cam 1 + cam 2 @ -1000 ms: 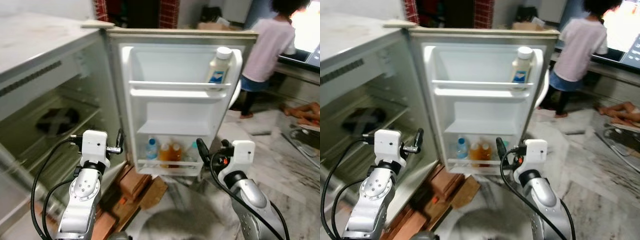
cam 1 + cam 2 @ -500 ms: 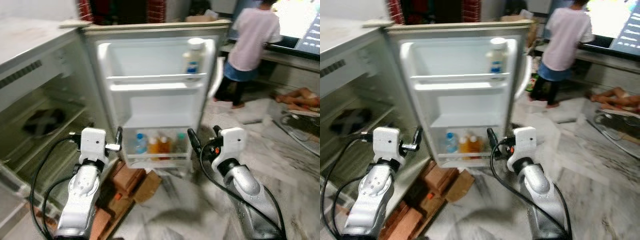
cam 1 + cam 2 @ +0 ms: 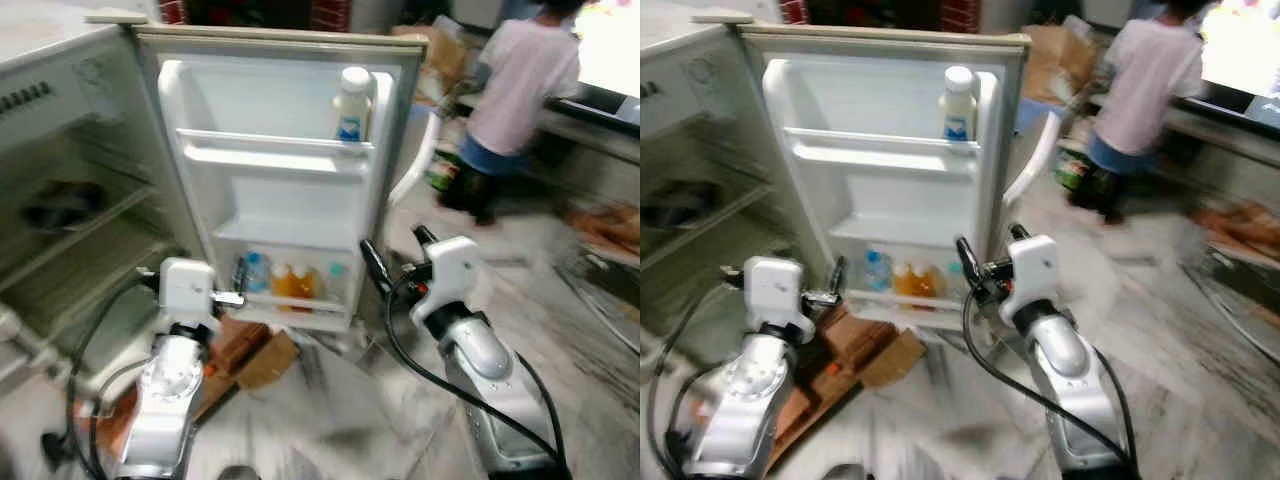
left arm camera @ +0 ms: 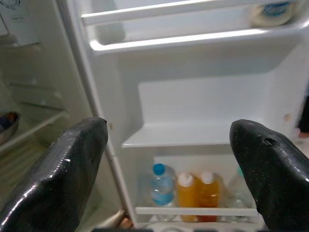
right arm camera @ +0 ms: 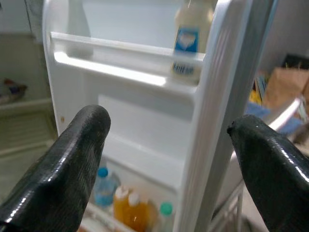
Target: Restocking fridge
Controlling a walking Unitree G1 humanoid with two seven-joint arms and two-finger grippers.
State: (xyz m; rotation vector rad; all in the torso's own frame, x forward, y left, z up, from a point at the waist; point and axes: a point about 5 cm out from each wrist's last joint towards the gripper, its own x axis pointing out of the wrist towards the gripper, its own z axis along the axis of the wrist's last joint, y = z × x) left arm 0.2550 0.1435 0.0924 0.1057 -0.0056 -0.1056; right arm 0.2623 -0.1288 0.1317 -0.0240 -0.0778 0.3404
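Fridge door (image 3: 270, 180) swung wide open, white inner side facing the camera. Top door shelf (image 3: 275, 142): 1 white bottle with blue label (image 3: 351, 104) at its far end. Bottom door shelf (image 3: 290, 305): clear water bottle with blue cap (image 3: 254, 273), 2 orange bottles (image 3: 287, 283), a green-capped bottle (image 3: 335, 280) beside them. Fridge body (image 3: 70, 200) at left, wire shelves visible, a dark item (image 3: 62, 205) on 1 of them. Left pincer (image 4: 169, 164) raised before the door, released, fingers wide apart, grasping nothing. Right pincer (image 5: 164, 164) near the door's outer edge, also released and empty. Cardboard and bricks (image 3: 245, 350) on marble floor (image 3: 340, 410) below the door. Person in pink top (image 3: 515, 95) standing in the background. Eye views blurred.
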